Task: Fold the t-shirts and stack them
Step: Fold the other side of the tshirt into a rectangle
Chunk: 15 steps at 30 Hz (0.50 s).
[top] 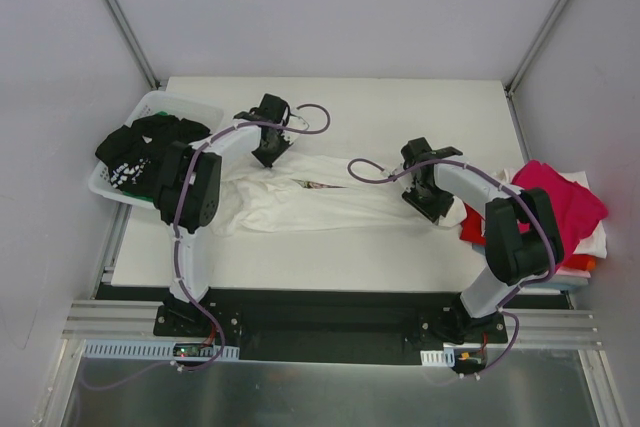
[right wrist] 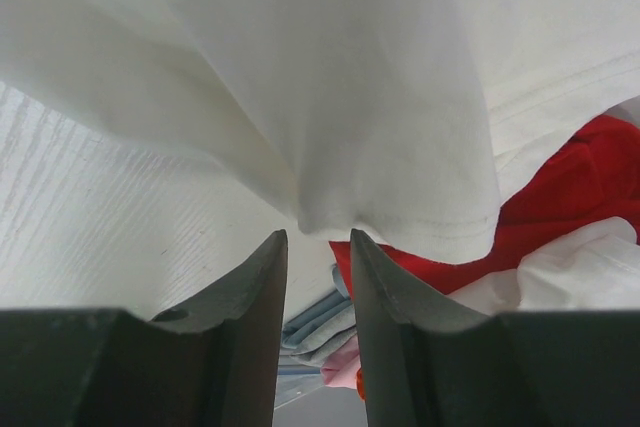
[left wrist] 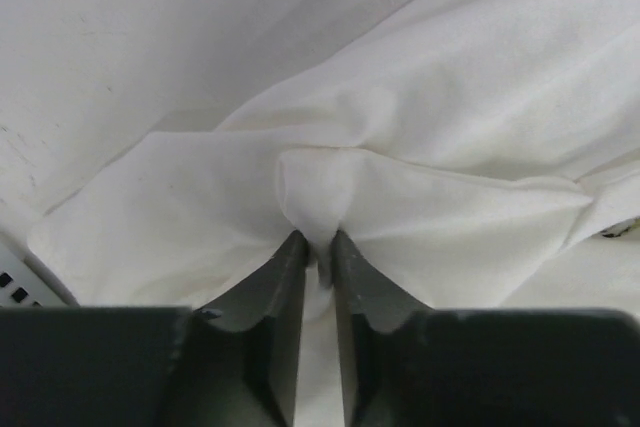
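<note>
White t-shirt (top: 320,202) is lying stretched out in a long, rumpled band across the middle of the table (top: 400,107), with a small patch of coloured print showing at its upper edge. The left gripper (top: 270,147) is sitting low over the shirt's left end. In the left wrist view, this gripper (left wrist: 320,247) is pinching a raised fold of the white cloth (left wrist: 420,217) tightly between its fingers. The right gripper (top: 432,202) is held low at the shirt's right end. In the right wrist view, its fingers (right wrist: 318,242) are standing a narrow gap apart with a hanging point of white cloth (right wrist: 330,97) reaching their tips; whether they are gripping it I cannot tell. A black t-shirt (top: 135,152) with white print is spilling out of the white plastic basket (top: 150,102) at the table's left edge. At the right edge, a magenta t-shirt (top: 560,197) is resting on a pile, with a red t-shirt (top: 475,230) showing beneath it.
</note>
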### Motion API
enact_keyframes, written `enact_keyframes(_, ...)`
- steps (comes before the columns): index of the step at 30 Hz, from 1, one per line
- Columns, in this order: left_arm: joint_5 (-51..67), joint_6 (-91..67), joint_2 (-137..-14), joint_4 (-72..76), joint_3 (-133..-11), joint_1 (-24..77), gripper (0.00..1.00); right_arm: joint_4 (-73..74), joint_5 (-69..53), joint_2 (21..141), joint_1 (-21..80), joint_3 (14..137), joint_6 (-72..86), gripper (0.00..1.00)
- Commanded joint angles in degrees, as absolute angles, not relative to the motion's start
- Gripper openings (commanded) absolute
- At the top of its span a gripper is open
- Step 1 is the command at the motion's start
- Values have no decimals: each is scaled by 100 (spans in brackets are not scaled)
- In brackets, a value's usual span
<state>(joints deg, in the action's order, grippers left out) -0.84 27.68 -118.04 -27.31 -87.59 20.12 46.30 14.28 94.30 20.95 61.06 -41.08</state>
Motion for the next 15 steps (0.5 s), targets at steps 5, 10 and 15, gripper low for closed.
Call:
enact_keyframes(5,-52,2725,-10786,-2909,-8280,2056,0,4720,1459,9343,2118,6100,-3999,34)
enact_keyframes(10,-220,2769,-10424,-2918,-8025,2232,0,4746,1441,9360,2118,6108,-3999,33)
enact_keyframes(15,-307,2777,-10082,-2936,-7779,2364,0,4764,1450,9369,2127,6091,-3999,33)
